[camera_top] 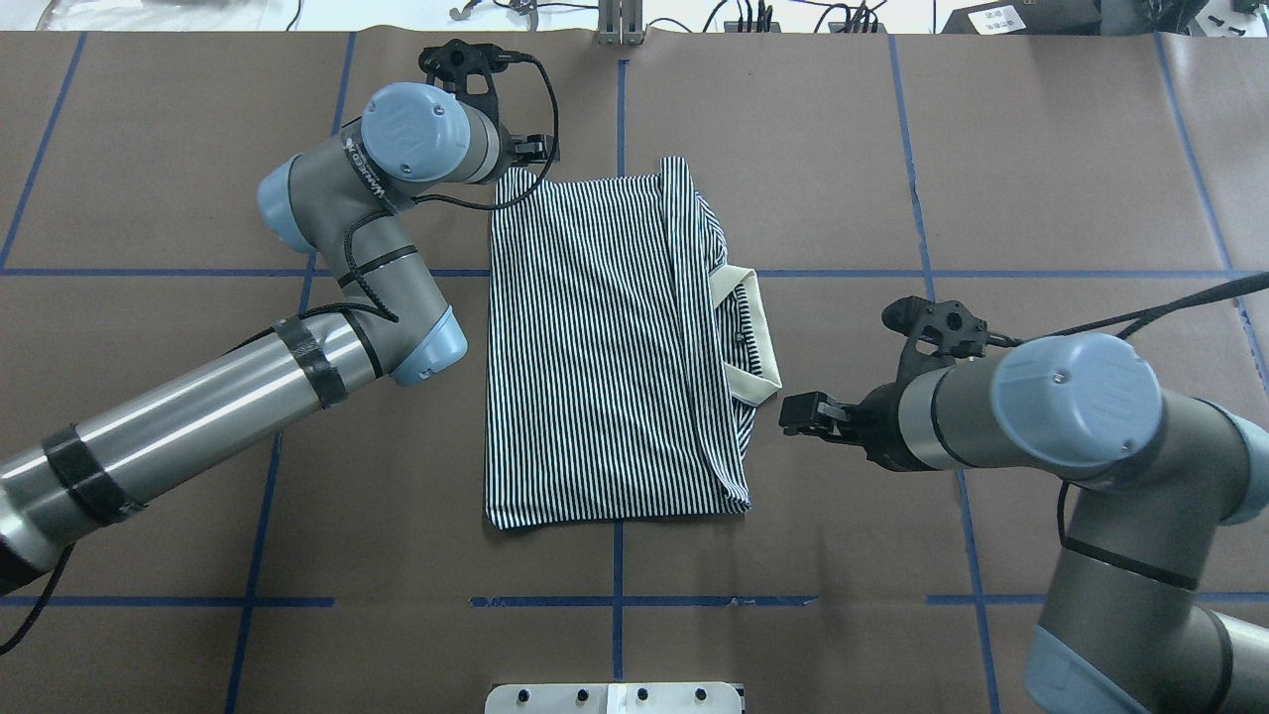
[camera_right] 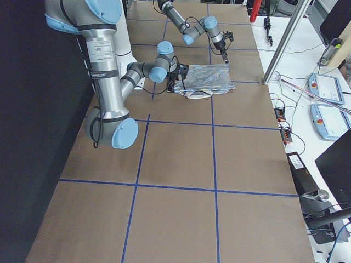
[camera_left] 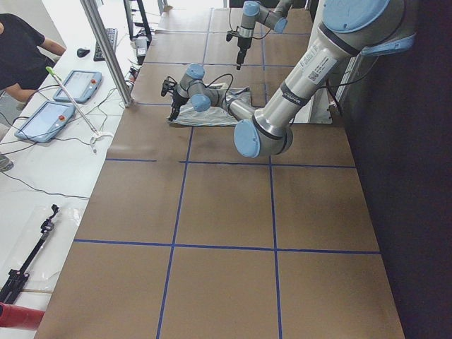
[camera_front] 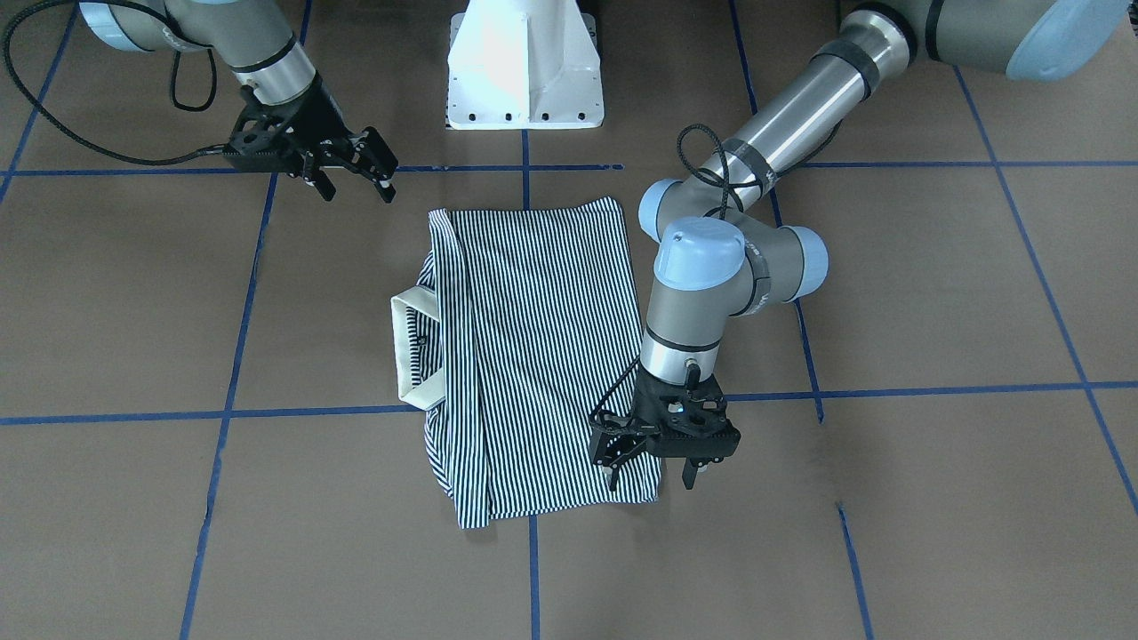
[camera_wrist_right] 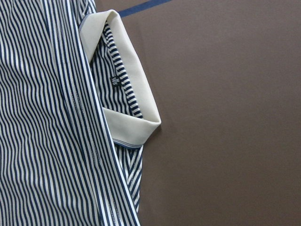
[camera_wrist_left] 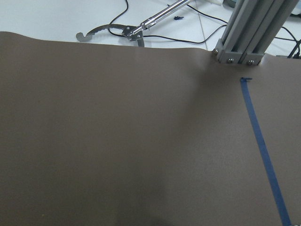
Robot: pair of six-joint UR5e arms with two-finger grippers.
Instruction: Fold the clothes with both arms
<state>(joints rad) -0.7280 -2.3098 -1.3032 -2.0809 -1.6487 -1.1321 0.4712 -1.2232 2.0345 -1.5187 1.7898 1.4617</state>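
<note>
The striped polo shirt (camera_top: 595, 347) lies folded into a tall rectangle at the middle of the table (camera_top: 991, 149), flat on the brown covering. Its cream collar (camera_wrist_right: 136, 80) sticks out of the long edge that faces my right arm, and a narrow folded strip of fabric runs beside it. My left pincer (camera_front: 652, 476) hangs point-down at the shirt's far corner on my left side with its fingers spread. One finger sits over the striped corner and the other over bare table just beside it. I cannot tell whether either touches the cloth, and my left wrist camera shows brown covering and one blue tape line. My right pincer (camera_front: 356, 191) is released too, fingers apart and empty, held over the table near the collar side but clear of the shirt. Blue tape lines (camera_top: 615, 565) cross under the garment, and my white pedestal (camera_front: 524, 80) stands behind it.
</note>
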